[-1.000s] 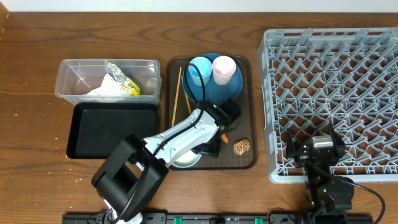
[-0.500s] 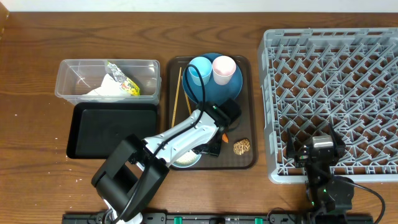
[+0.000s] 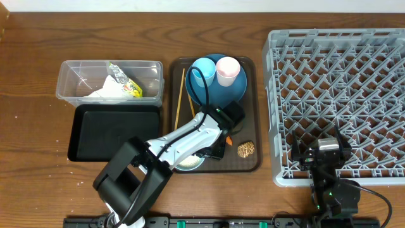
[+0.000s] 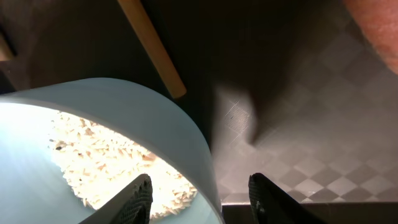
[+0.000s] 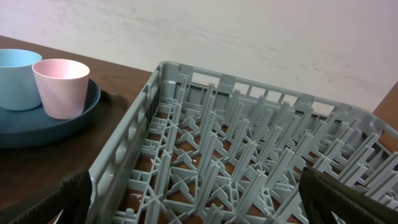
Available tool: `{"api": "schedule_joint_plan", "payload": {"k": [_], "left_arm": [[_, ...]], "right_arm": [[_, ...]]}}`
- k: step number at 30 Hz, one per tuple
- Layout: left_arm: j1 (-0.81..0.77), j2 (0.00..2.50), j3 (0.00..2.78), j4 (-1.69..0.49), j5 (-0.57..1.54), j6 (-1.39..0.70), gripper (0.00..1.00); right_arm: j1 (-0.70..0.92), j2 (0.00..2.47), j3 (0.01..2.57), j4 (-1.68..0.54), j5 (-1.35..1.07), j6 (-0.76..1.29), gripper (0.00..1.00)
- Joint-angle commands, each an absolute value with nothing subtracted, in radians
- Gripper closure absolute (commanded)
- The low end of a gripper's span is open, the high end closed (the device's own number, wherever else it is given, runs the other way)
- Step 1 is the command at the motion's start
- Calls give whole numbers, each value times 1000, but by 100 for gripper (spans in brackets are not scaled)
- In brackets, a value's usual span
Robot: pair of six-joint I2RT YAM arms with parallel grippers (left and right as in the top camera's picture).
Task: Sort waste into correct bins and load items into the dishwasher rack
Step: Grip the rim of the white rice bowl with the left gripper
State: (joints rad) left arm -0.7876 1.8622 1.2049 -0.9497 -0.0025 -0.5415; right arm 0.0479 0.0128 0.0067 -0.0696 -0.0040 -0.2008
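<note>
Nothing on the counter [image 3: 38,158] has shifted since a second ago, and our left arm keeps the same reach across the dark brown serving tray [image 3: 252,120]. Our left jaws [image 4: 202,199] stand spread astride the wall of the white-inside bowl [image 4: 155,118]. One fingertip [image 4: 138,198] hangs inside over the loose white rice grains [image 4: 106,155], the other outside over the tray's chequered floor. A sliver of gap shows on each side of the wall, so we see no pinch yet.

Ahead of these jaws and a little left, one thin wooden chopstick [image 4: 152,50] ends just beyond the bowl's rim. Ahead and far to the right, an orange blur at the corner is the small orange carrot [image 4: 376,25]. From above, the brown lumpy food piece [image 3: 245,149] lies just right of the jaws on the tray. Further ahead sits the large round blue plate [image 3: 212,95], carrying the small light-blue cup [image 3: 203,71] and the small pale pink cup [image 3: 228,69].

Well to the left of the jaws, the clear plastic rectangular tub [image 3: 69,82] holds the crumpled white napkin [image 3: 104,94] and the green-yellow snack wrapper [image 3: 126,83]. The shallow black rectangular tray [image 3: 114,133] lies beside it.

Our right jaws [image 5: 199,202] are spread wide and hold nothing, with the large grey plastic dishwasher rack [image 5: 236,149] directly ahead of and below them.
</note>
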Motion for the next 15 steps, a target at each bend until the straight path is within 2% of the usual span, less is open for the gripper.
{"api": "schedule_joint_plan", "payload": {"k": [1, 3, 8, 15], "left_arm": [[-787, 1902, 1195, -949, 8, -529, 49], [-786, 1911, 1195, -945, 17, -519, 52], [-786, 1913, 1195, -944, 16, -519, 68], [-781, 1913, 1208, -957, 15, -519, 69]], "right_arm": [[40, 11, 6, -73, -8, -207, 1], [40, 11, 6, -73, -8, -207, 1], [40, 11, 6, -73, -8, -207, 1], [40, 11, 6, -73, -8, -207, 1]]}}
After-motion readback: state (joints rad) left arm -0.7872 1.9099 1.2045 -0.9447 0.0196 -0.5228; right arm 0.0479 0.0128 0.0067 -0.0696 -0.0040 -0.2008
